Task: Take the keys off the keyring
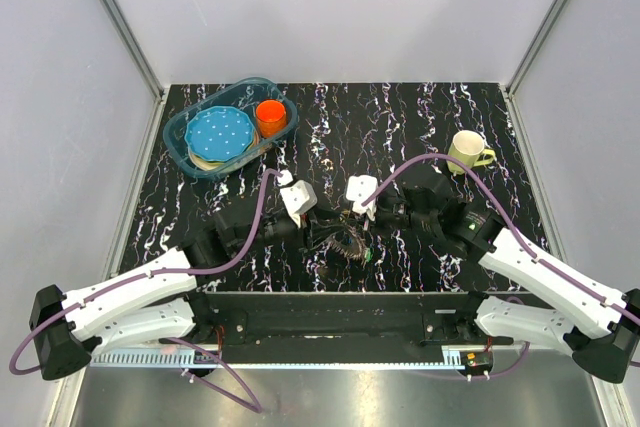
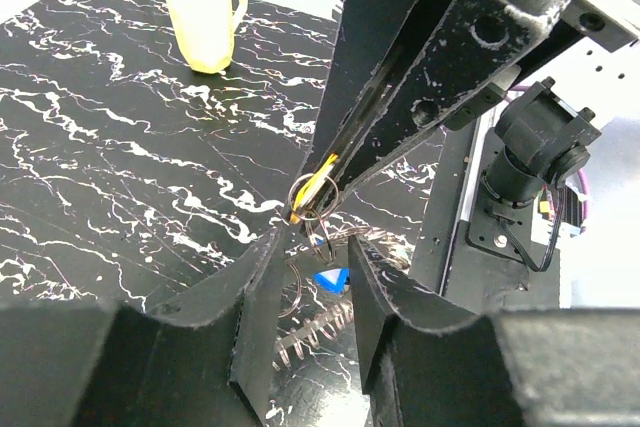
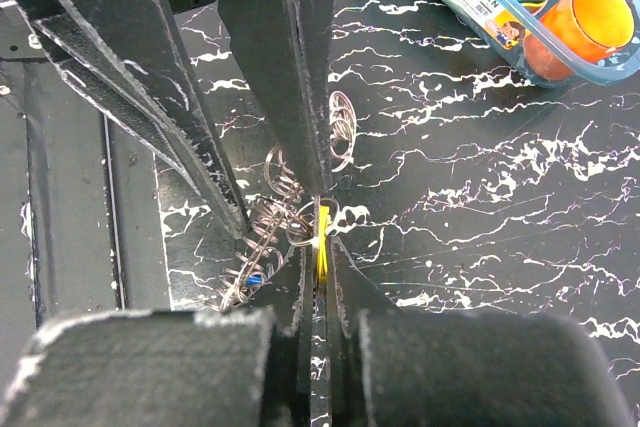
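A springy silvery coil of wire hangs from the right claw above the bench (image 1: 430, 117), near its front edge and about midway across, where the two arms meet. A blue piece (image 2: 330, 278) hangs with it.

Left claw (image 2: 318, 247): jaws parted, holding nothing. Its fingers (image 2: 262, 312) stand either side of the coil, and the wrist view shows rings, coiled wire and the blue piece between the tips.

Right claw (image 3: 321, 232): jaws pressed together on a yellow piece (image 2: 318, 182), with no gap visible between them. It reaches in from the opposite side, its tip just above the parted left fingers.

Keyring (image 2: 298, 187): a thin wire loop at the tip of the right claw, touching the yellow piece. Whether the loop itself is pinched cannot be told. Further loops of the coil hang in the air.

Farther back, on the right, a pale yellow mug (image 1: 468, 150) stands upright, well apart from the coil. At the far left, a clear basin (image 1: 180, 132) holds a blue dotted plate (image 1: 220, 134) and an orange cup (image 1: 271, 115).
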Available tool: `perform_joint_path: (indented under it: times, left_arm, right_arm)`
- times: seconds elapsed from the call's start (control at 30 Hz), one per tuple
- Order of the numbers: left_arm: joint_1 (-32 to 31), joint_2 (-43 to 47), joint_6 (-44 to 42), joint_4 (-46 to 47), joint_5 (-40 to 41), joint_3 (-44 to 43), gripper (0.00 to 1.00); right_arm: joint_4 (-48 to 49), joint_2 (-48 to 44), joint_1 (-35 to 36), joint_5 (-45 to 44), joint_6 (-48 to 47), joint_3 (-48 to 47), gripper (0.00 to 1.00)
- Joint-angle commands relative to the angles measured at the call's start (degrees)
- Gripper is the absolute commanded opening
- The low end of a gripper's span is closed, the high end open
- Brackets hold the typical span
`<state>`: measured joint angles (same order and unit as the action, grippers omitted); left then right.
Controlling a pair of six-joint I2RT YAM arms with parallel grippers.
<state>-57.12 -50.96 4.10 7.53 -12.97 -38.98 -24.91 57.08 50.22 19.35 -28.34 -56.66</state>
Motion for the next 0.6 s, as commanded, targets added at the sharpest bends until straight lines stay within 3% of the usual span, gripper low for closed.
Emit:
perform_joint_path:
  times: [0.0,0.57]
  left_arm:
    - [-0.4,0.4,-0.1,4.2,2.8,-0.1,0.35]
    - [-0.4,-1.4,1.7,3.5,2.0,-0.5,0.3]
  right_arm:
    - [3.5,-0.7,0.0,0.4,1.6,-3.5,0.0]
    - [3.5,-1.2,0.0,-0.2,2.8,-3.5,0.0]
